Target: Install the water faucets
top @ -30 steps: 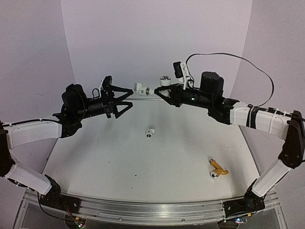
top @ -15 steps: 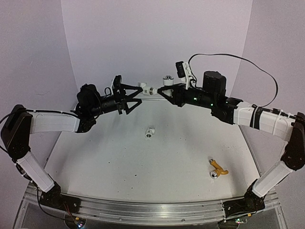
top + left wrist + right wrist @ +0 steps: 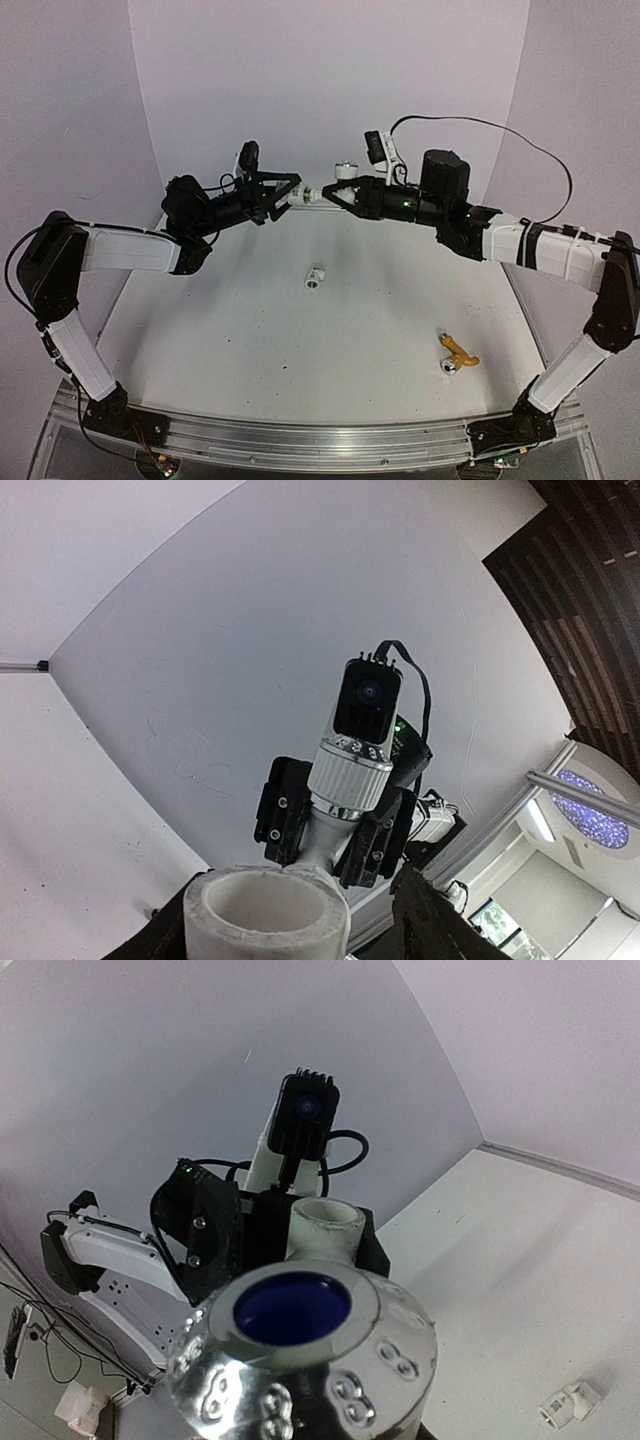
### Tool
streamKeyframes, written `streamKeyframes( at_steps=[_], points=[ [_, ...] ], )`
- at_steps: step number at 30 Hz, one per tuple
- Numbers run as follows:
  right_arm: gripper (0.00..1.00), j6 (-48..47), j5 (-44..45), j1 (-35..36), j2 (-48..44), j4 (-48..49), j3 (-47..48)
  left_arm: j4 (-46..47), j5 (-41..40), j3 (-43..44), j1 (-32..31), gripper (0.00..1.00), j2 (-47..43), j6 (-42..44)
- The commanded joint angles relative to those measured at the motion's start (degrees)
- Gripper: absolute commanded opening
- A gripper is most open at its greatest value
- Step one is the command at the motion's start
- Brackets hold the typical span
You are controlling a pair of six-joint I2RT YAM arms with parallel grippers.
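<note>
Firstly, white faucet (image 3: pixel 344 170): you had it raised in the air above the far middle of the bench (image 3: pixel 250 340), silvery knurled end upward. Your right tool (image 3: pixel 337 193) was pinching its neck just under that end.

Stubby white pipe fitting (image 3: pixel 265 920): this sat at the faucet's other end, open mouth facing your left wrist camera. Your left tool (image 3: pixel 292 194) had a finger on either side of it. One finger looked close against it and the other showed a gap, so you could not tell whether the fitting was actually clamped.

Yellow-gold faucet (image 3: pixel 457 354): it lay on its side on the bench near your right arm's base, untouched and well apart from both tools.

Second white fitting (image 3: pixel 316 276): it lay loose at mid-bench.

Handling, as a judgement. The white faucet was probably light, stiff plastic with a smooth skin, apt to twist in a light pinch, so the neck below the knurled end was a sound hold that left the joining end free. The yellow-gold one looked like metal, likely heavier and slicker. You would best take it across the body between spout and silvery end.
</note>
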Motion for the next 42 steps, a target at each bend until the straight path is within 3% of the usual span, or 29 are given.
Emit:
streamKeyframes(
  at_steps=[1,4,7,8,10,17,22,27,33,39,40,42],
  points=[
    [0.0,5.63,-1.02,-0.17,1.13,5.14,3.76,7.19,2.45,3.61,-0.22,0.55,0.98,-3.08],
    [0.0,3.11,-1.75,-0.17,1.35,5.39,3.57,7.19,1.89,4.29,-0.22,0.39,1.95,-6.93],
    [0.0,-5.91,-3.76,-0.17,0.6,6.85,1.08,7.21,1.69,5.77,-0.22,0.2,4.96,-16.89],
    [0.0,-10.07,-3.89,-0.17,0.27,6.87,0.47,7.16,2.2,6.65,-0.22,0.09,6.07,-20.1],
    [0.0,-17.12,-4.6,-0.11,-0.49,5.9,-0.43,7.22,3.54,7.75,-0.24,0.0,8.31,-27.11],
    [0.0,-39.36,-4.43,-0.03,-1.53,-6.22,2.2,6.05,7.0,9.13,-0.88,0.0,11.31,-40.3],
    [0.0,-49.41,-3.89,-0.08,-1.88,-14.63,3.98,-5.05,9.24,9.23,-1.82,0.0,10.17,-36.19],
    [0.0,-57.32,-3.5,-0.08,-4.27,-16.52,1.31,-5.48,10.85,10.61,-2.91,0.0,12.05,-39.55],
    [0.0,-53.35,-0.42,0.0,-5.13,-11.43,-1.0,-5.44,10.13,11.72,-3.47,0.0,11.9,-37.48],
    [0.0,-31.32,3.25,0.0,-5.73,7.56,-9.5,-1.86,3.39,11.28,-3.57,0.0,9.4,-29.54],
    [0.0,-31.32,3.4,0.0,-5.73,7.56,-9.85,-1.27,3.39,11.21,-3.57,0.0,9.4,-29.54],
    [0.0,-20.55,3.78,0.0,-4.88,14.7,-11.73,3.15,0.4,10.66,-3.56,0.0,9.37,-27.91]
  ],
)
